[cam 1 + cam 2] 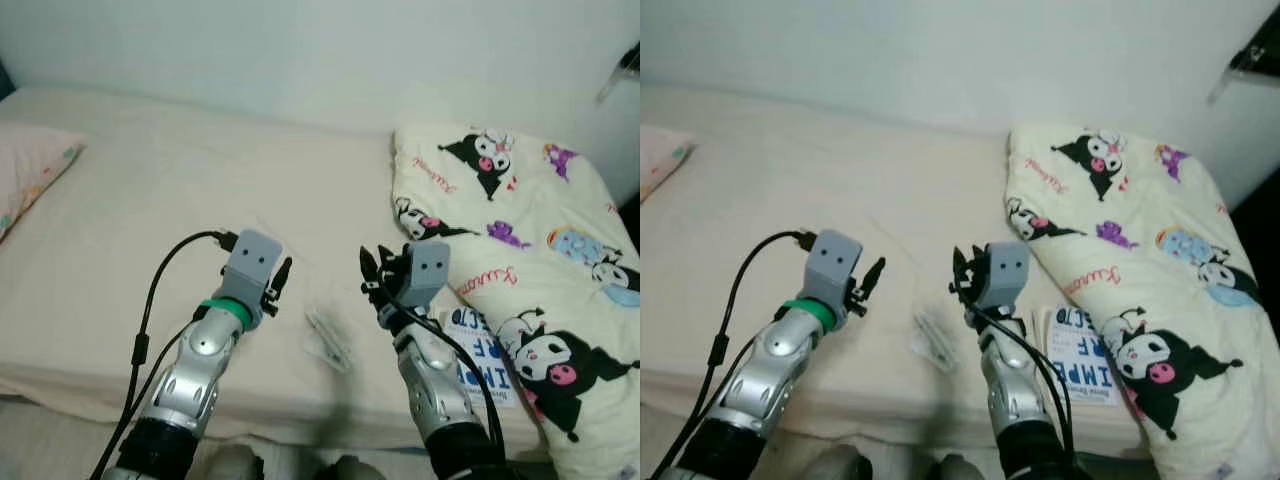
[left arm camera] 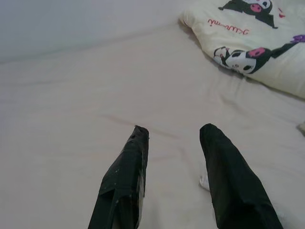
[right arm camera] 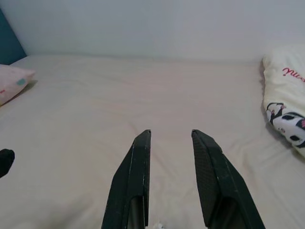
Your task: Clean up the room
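A pink pillow (image 1: 30, 170) lay at the far left of the bed (image 1: 200, 190). The left gripper (image 2: 174, 136) hovered over the cream sheet near the bed's front edge, its jaws apart and holding nothing. Between the two arms, a small clear plastic wrapper (image 1: 328, 340) lay on the sheet. The right gripper (image 3: 170, 134) hung just beside it, jaws likewise apart and empty. A printed booklet (image 1: 482, 362) lay near the right arm, against the cartoon-print blanket (image 1: 520, 230) heaped at the right.
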You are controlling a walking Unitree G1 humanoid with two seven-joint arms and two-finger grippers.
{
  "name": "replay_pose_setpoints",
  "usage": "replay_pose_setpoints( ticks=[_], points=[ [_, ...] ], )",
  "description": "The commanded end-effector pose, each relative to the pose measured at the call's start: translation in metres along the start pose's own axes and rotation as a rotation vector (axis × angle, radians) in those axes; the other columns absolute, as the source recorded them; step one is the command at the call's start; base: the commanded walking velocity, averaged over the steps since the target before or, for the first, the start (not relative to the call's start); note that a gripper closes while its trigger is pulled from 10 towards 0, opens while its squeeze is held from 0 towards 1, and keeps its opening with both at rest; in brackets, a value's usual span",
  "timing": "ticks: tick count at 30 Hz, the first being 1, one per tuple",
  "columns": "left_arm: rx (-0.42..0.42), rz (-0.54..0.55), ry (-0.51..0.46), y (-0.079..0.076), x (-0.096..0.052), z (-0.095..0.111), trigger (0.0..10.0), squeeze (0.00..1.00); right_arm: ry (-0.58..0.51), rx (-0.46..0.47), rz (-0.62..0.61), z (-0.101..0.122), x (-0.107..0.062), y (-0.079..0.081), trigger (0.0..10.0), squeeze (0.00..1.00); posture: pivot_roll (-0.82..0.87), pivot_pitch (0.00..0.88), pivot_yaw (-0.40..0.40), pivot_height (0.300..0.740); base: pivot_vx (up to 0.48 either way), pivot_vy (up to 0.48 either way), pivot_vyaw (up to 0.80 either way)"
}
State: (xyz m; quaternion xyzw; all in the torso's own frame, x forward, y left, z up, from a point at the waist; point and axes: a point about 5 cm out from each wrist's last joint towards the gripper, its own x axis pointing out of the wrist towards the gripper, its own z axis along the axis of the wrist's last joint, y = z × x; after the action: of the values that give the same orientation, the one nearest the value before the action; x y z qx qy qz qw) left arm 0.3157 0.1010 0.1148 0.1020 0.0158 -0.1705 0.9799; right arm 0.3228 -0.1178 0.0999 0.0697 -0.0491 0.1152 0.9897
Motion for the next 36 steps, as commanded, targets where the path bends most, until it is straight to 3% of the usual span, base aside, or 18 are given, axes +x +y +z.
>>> replay_pose_setpoints(
  ticks=[1, 36],
  points=[
    [0.004, -0.002, 0.01, -0.0018, -0.0018, -0.0031, 10.0, 0.0, 0.029, 0.008, -0.009, -0.0078, -0.004, -0.001, 10.0, 0.0, 0.09, 0.086, 0.004, 0.63, 0.0, 0.0, 0.0],
    [0.027, 0.016, 0.032, 0.0034, -0.009, -0.0068, 10.0, 0.0, 0.056, 0.057, 0.035, -0.0134, -0.0039, 0.0083, 10.0, 0.0, 0.12, 0.119, 0.027, 0.606, 0.0, 0.0, 0.0]
  ],
)
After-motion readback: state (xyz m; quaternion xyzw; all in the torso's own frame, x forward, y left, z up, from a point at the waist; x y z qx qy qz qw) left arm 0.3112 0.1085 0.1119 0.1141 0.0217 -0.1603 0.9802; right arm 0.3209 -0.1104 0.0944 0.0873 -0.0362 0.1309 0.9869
